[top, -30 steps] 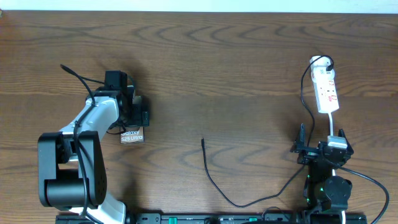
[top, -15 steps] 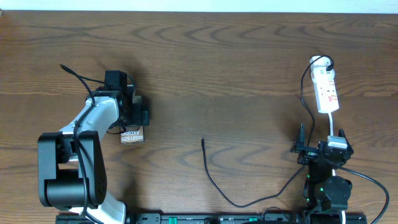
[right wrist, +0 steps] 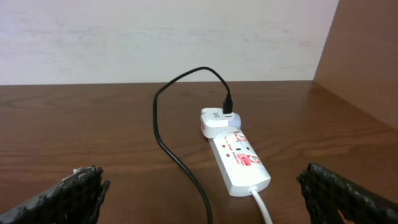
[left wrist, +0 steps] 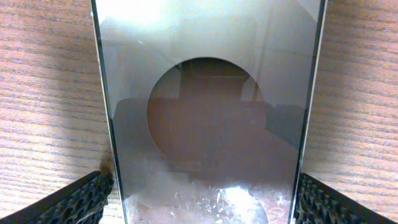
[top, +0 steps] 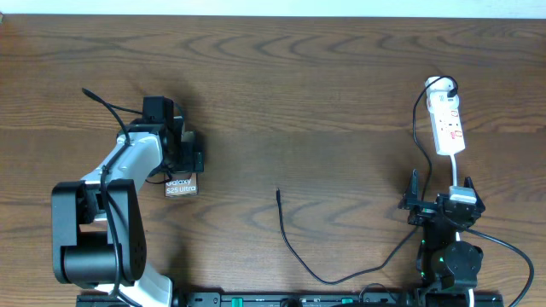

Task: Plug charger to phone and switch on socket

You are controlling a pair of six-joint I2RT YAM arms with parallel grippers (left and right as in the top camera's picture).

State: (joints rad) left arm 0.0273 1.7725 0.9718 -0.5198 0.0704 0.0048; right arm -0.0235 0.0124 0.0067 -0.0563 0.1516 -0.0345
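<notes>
Phone (top: 181,186) placement is what matters most: it lies flat at the left of the table (top: 324,77), largely covered from above by the left gripper (left wrist: 208,202), whose jaws are spread wide astride it; whether the pads (left wrist: 87,199) touch its edges cannot be told. An uneven squeeze could skew or slide it. The socket (right wrist: 239,162) lies at the right, ahead of the right gripper (right wrist: 205,199), which is held wide and empty. The charger (top: 294,251) tip rests loose mid-table, well apart from the phone, and could easily be missed or dragged. The phone's port is hidden, and the switch position cannot be made out
</notes>
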